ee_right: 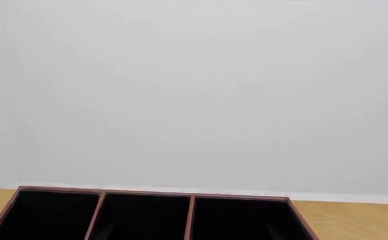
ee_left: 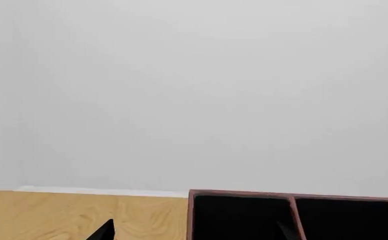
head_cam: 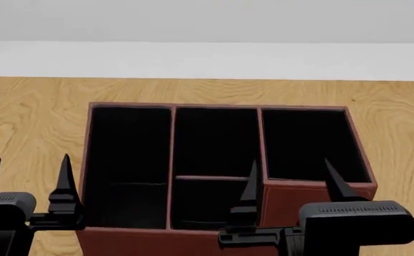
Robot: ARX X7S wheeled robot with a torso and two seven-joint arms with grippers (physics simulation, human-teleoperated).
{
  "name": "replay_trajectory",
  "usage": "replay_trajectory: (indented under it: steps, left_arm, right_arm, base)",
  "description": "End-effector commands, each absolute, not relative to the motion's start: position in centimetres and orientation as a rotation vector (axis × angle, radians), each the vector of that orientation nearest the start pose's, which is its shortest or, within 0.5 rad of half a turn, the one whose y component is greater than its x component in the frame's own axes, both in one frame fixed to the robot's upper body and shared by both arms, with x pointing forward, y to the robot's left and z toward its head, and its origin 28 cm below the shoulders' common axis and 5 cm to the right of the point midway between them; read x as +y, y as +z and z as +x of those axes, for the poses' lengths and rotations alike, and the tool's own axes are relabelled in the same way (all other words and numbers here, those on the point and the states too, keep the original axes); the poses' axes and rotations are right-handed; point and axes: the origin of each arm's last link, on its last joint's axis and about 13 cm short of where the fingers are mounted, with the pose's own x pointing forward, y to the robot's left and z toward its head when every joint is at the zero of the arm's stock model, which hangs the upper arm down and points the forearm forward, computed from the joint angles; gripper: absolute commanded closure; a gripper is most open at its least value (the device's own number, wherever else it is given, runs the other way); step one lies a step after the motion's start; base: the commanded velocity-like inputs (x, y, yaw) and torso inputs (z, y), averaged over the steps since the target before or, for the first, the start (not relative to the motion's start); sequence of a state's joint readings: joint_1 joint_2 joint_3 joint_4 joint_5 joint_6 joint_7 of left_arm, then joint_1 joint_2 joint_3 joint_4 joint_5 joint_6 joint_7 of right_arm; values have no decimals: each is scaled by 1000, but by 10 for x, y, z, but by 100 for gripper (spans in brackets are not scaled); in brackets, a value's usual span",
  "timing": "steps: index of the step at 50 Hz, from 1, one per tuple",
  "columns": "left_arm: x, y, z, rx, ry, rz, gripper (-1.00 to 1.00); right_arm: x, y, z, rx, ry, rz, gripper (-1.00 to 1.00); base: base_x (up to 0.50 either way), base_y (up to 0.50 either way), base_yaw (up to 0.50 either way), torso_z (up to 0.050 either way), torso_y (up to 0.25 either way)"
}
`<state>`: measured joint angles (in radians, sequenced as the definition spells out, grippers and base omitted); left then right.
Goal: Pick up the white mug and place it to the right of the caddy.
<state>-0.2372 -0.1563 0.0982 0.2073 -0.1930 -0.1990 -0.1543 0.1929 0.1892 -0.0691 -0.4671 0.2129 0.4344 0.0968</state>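
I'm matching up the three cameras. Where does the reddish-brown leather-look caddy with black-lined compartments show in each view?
Head view: the reddish-brown leather-look caddy fills the middle, on the light wooden table.
Left wrist view: only its far rim at the lower right edge.
Right wrist view: three far compartments along the bottom edge.
Shared landmark: the white strip where table meets wall.

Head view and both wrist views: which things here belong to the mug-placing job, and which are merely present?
Job items:
- caddy, compartments empty
- left end effector, open, holding nothing
- right end effector, open, holding nothing
- white mug: not in any view

Merely present:
- wooden table
- white wall
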Motion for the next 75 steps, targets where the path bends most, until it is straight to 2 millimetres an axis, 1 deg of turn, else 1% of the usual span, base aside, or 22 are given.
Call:
replay_trajectory:
  steps: [1, 6, 8, 10, 14, 18, 23, 33, 49, 51, 58, 66, 75]
  left_arm:
    - [216, 100, 259, -224, 21, -37, -100]
    - [219, 102, 259, -228, 27, -39, -100]
    - [221, 103, 259, -233, 32, -38, -100]
    - [224, 104, 261, -235, 44, -30, -100]
    - [230, 106, 262, -239, 70, -24, -100]
    - [235, 110, 262, -241, 94, -20, -100]
    - [242, 111, 265, -236, 124, -14, -100]
    - [257, 117, 266, -226, 159, -14, -100]
    - [275, 125, 263, -245, 244, -39, -100]
    - [278, 125, 263, -246, 259, -42, -100]
    - [281, 129, 260, -254, 272, -59, -100]
    - [283, 133, 257, -261, 285, -71, -100]
    - [282, 133, 257, -259, 281, -73, -100]
  right_arm:
    - [-108, 132, 229, -209, 69, -3, -100]
    - [-105, 145, 219, -186, 103, -33, -100]
    - [-103, 147, 216, -162, 129, -43, -100]
    - [-99, 152, 212, -153, 128, -86, -100]
    - [-94, 159, 204, -168, 145, -113, -100]
    - [-90, 163, 197, -164, 185, -169, -100]
    - [-87, 167, 189, -146, 233, -187, -100]
    - [-81, 167, 181, -75, 323, -226, -100]
    - [-72, 170, 166, -5, 473, -190, -100]
    - [-71, 171, 164, 3, 475, -212, -100]
    - [-70, 173, 159, 40, 512, -187, -100]
    - [-64, 176, 154, 86, 546, -237, -100]
    - [-59, 169, 150, 146, 564, -245, -100]
  base:
    - [0, 0, 0, 0, 0]
    - [0, 0, 0, 0, 0]
    - [0, 0, 0, 0, 0]
    - [0, 0, 0, 0, 0]
    - [0, 0, 0, 0, 0]
    - [0, 0, 0, 0, 0]
    - [0, 0, 0, 0, 0]
    - [0, 0, 0, 0, 0]
    - [0, 0, 0, 0, 0]
    - [0, 0, 0, 0, 0]
    - [0, 0, 0, 0, 0]
    - [0, 0, 0, 0, 0]
    - [0, 0, 0, 0, 0]
